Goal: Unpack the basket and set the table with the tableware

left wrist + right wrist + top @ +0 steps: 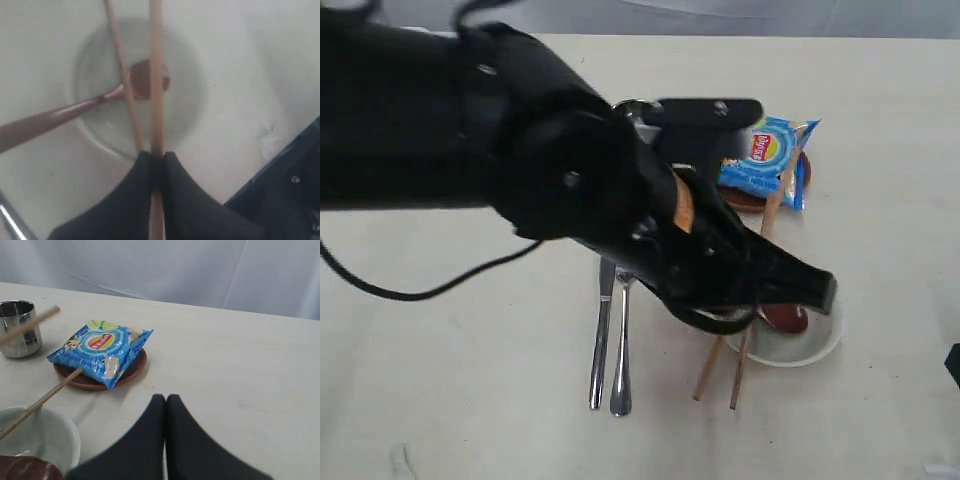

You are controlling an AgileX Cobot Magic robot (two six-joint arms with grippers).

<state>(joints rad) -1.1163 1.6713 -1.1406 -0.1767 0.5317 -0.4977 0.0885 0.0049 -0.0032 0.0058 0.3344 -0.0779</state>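
Setting looks nearly done. Knife and fork point(608, 345), bowl point(823, 345) holding the spoon point(50, 118), and 1 chopstick point(718, 372) lie toward the table's point(460, 390) near edge. The cup point(18, 328) and plate point(75, 382), under a chip bag point(101, 352), sit toward the far edge. The left gripper point(156, 156) pinches 1 chopstick over the bowl. The right gripper point(166, 403) has its jaws pressed together, empty. I see no basket.

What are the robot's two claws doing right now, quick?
Left gripper: closed on a chopstick.
Right gripper: closed, holding nothing.
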